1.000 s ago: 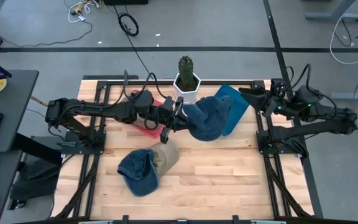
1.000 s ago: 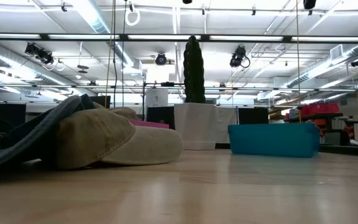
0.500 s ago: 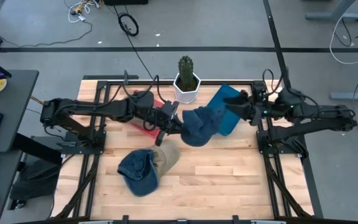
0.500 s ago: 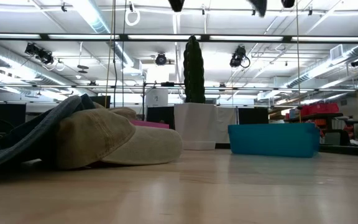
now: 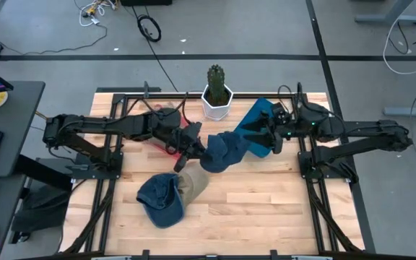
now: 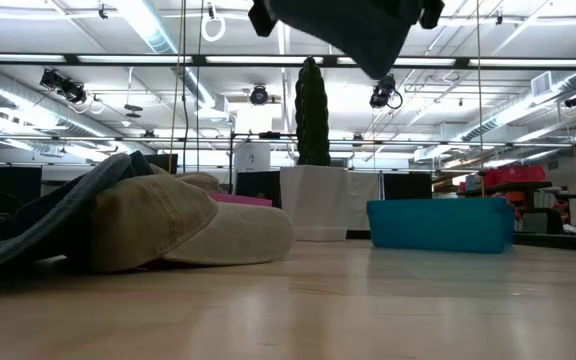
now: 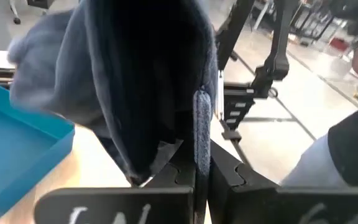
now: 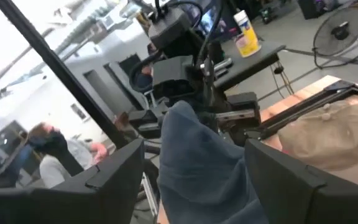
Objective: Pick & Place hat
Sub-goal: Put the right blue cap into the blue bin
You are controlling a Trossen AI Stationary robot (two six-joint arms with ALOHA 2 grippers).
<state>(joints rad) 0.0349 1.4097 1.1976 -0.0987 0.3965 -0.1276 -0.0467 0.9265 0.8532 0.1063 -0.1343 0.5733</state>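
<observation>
A dark blue hat (image 5: pixel 224 150) hangs in the air over the table's middle, its lower part showing at the top of the low view (image 6: pixel 353 28). My left gripper (image 5: pixel 196 149) is shut on its left end. My right gripper (image 5: pixel 269 137) is open at the hat's right end. In the right wrist view the hat's cloth (image 8: pixel 197 165) lies between its two wide-apart fingers (image 8: pixel 114 180); I cannot tell whether they touch it. A tan hat (image 5: pixel 192 184) and a blue hat (image 5: pixel 159 196) rest on the table, overlapping. My left gripper pinches an edge of the dark blue hat (image 7: pixel 201 121) between its two fingers (image 7: pixel 185 171), coming roughly level from the table's left side. The hat is lifted clear of the table and hangs slack beyond the fingers toward the right arm.
A teal bin (image 5: pixel 260 115) lies at the far right of the table, under the right arm. A cactus in a white pot (image 5: pixel 217 94) stands at the far edge. A pink flat thing (image 5: pixel 170 141) lies under the left arm. Bare wood (image 5: pixel 266 202) shows at the near right.
My left gripper has carried the dark blue hat away from the teal bin, toward the table's left and near edge; the hat now shows at the top of the low view. My right gripper has moved left and nearer, up to the hat's right end.
</observation>
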